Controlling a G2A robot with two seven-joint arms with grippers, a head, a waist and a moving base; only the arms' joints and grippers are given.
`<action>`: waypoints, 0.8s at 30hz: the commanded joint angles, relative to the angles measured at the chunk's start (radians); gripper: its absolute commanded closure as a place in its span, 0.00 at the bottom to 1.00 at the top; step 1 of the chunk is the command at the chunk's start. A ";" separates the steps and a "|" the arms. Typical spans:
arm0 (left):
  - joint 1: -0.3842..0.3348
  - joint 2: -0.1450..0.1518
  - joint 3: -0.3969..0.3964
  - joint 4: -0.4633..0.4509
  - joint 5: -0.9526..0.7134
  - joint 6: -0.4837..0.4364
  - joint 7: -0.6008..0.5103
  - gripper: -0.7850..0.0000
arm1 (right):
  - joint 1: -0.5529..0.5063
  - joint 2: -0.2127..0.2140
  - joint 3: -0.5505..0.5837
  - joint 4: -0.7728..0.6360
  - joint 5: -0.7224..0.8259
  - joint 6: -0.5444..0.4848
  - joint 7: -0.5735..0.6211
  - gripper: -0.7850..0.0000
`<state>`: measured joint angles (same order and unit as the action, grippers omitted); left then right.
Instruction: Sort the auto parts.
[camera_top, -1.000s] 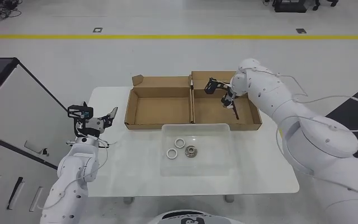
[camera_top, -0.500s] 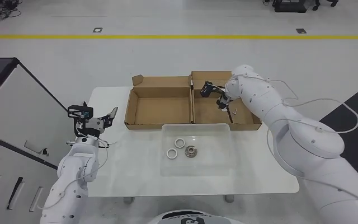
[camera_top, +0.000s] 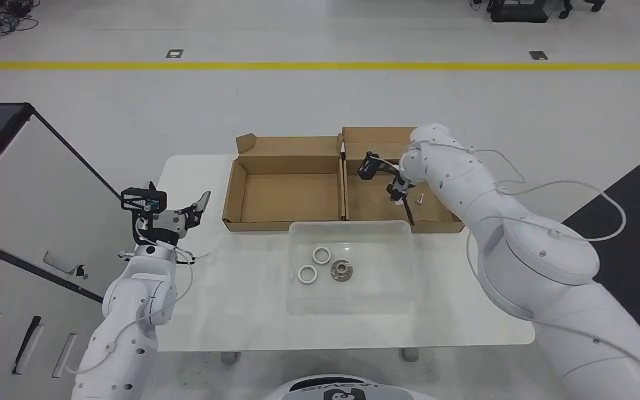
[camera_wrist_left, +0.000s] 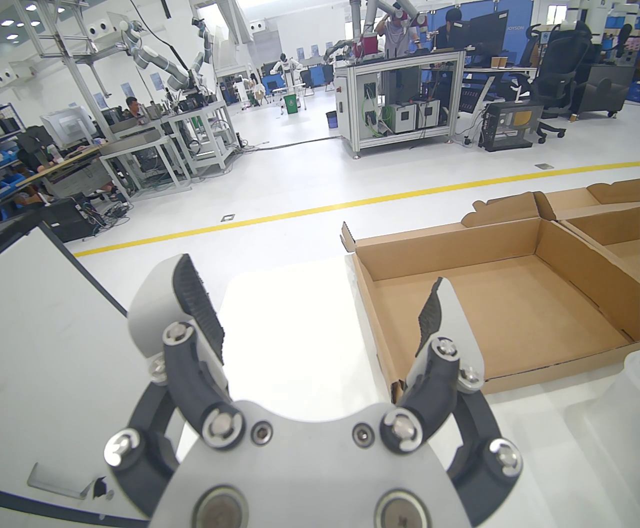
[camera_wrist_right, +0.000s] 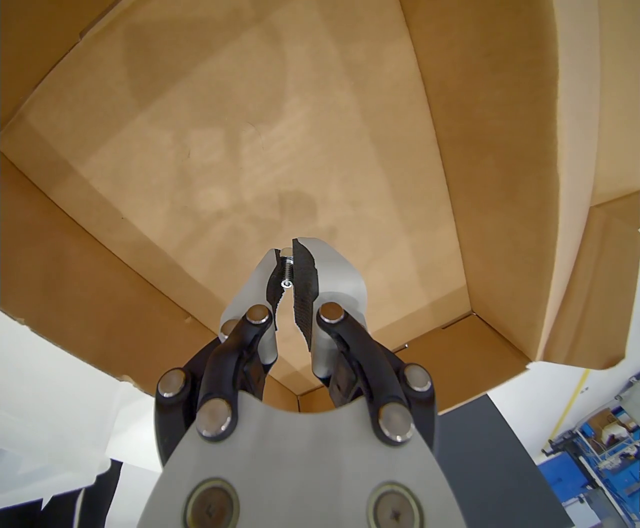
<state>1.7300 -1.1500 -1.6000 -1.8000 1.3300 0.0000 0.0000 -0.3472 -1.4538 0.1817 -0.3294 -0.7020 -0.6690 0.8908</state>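
Tips of right claw (camera_wrist_right: 286, 267) pinch small screw (camera_wrist_right: 286, 276) by threaded shank, over floor of right cardboard box (camera_wrist_right: 240, 150). Judged light, hard, slick, prone to roll; shank grip suits it. Left claw (camera_wrist_left: 312, 272) spread, empty, over surface (camera_top: 230, 280) near left edge. Rings (camera_top: 322, 255) lie in clear tray (camera_top: 400, 292).

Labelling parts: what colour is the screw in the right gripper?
Silver, bare metal screw; right wrist view shows it best.

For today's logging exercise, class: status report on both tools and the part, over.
Left tool open, over left edge of white table. Right tool shut on small silver threaded screw, over right brown cardboard box. Nothing between them.
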 joint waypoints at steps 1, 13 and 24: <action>0.000 0.000 0.000 0.000 0.000 0.000 0.000 0.00 | -0.004 -0.003 0.000 0.009 -0.007 0.003 -0.005 1.00; 0.000 0.000 0.000 0.000 0.000 0.000 0.000 0.00 | -0.022 -0.017 0.008 0.052 -0.045 0.000 -0.032 1.00; 0.000 0.000 0.000 0.000 0.000 0.000 0.000 0.00 | -0.022 -0.028 0.027 0.055 -0.047 0.008 -0.013 0.78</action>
<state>1.7300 -1.1500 -1.6000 -1.8000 1.3300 0.0000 0.0000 -0.3692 -1.4819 0.2084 -0.2756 -0.7473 -0.6600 0.8788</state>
